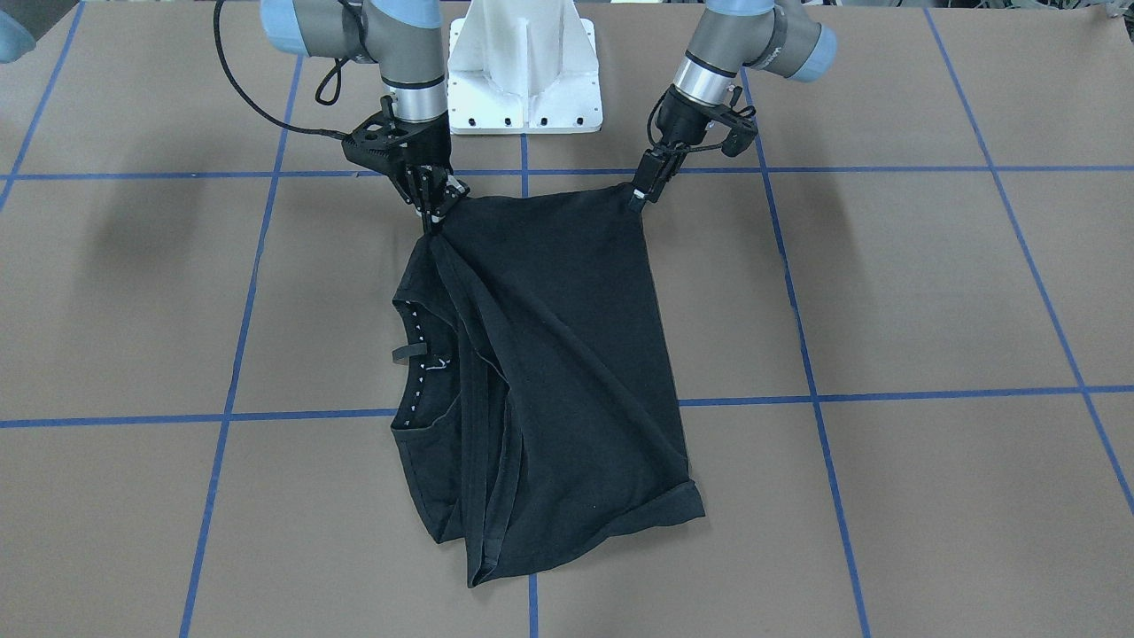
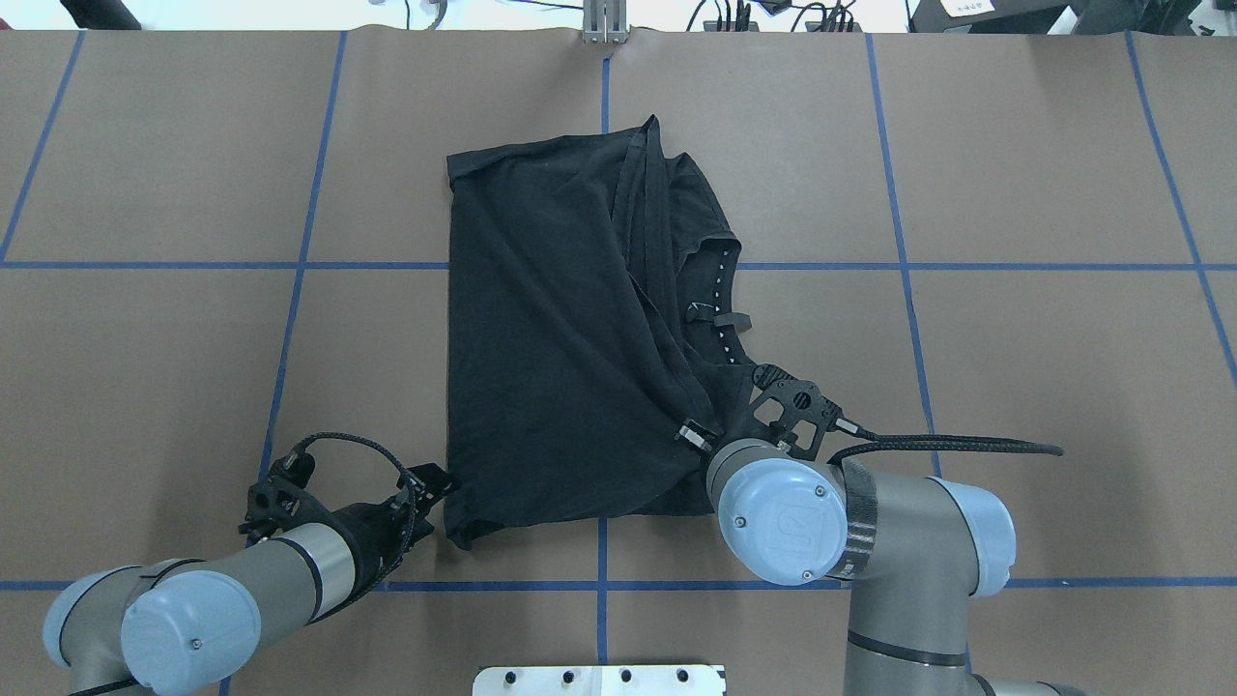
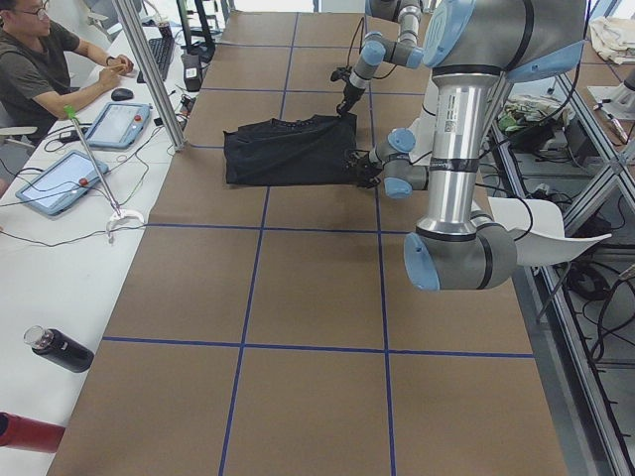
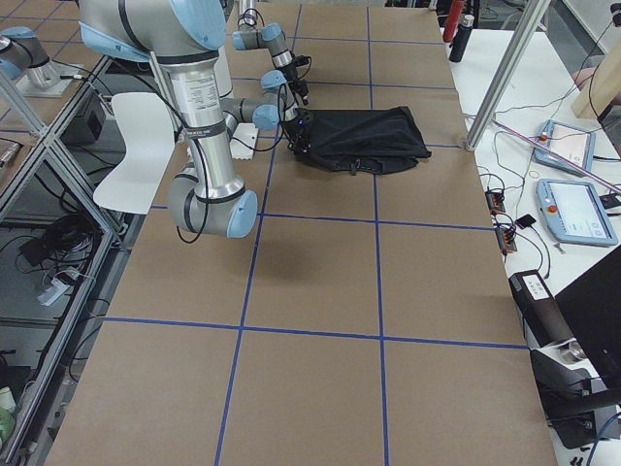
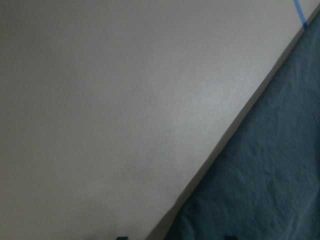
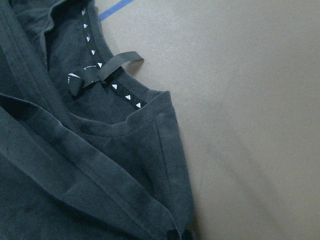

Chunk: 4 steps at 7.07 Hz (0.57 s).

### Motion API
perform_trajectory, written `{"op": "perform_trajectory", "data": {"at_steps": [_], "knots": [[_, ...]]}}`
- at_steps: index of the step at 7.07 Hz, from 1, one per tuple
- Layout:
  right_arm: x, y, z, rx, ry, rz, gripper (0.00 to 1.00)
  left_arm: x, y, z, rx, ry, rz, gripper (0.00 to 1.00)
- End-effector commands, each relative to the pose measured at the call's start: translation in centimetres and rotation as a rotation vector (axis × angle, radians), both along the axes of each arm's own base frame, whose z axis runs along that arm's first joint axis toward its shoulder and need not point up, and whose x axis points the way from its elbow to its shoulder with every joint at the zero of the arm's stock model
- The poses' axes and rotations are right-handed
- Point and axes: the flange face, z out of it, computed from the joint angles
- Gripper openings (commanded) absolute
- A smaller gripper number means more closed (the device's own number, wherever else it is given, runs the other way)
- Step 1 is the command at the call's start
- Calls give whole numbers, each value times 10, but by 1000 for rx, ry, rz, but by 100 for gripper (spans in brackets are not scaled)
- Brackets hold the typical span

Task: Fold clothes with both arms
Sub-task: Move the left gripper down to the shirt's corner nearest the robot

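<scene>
The black T-shirt [image 1: 567, 354] lies folded lengthwise on the brown table [image 1: 930, 292], its collar [image 1: 416, 354] with small white marks showing on one side. My left gripper [image 1: 640, 197] is closing on the shirt's near corner [image 2: 454, 503], low over the table. My right gripper [image 1: 434, 217] is shut on bunched fabric at the other near corner, and folds [image 2: 667, 387] run tight toward it. In the right wrist view the collar [image 6: 107, 75] and hem folds [image 6: 75, 165] fill the left side. The left wrist view shows the shirt's edge [image 5: 270, 175] on bare table.
The white pedestal base [image 1: 523, 71] stands just behind the shirt between both arms. Blue tape lines [image 1: 886, 394] grid the table. A side bench holds tablets [image 3: 60, 178] and a bottle [image 3: 60, 349], with a seated person [image 3: 40, 69] and a metal post [image 3: 149, 74].
</scene>
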Motion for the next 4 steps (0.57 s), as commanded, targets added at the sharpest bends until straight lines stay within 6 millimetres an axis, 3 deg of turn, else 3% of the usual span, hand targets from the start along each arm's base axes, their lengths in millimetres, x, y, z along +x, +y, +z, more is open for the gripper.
{"op": "perform_trajectory", "data": {"at_steps": [1, 4], "knots": [[-1, 1, -1, 1, -1, -2, 0, 6, 12, -1, -7, 6, 10, 68], [-1, 1, -1, 1, -1, -3, 0, 13, 24, -3, -6, 11, 25, 61]]}}
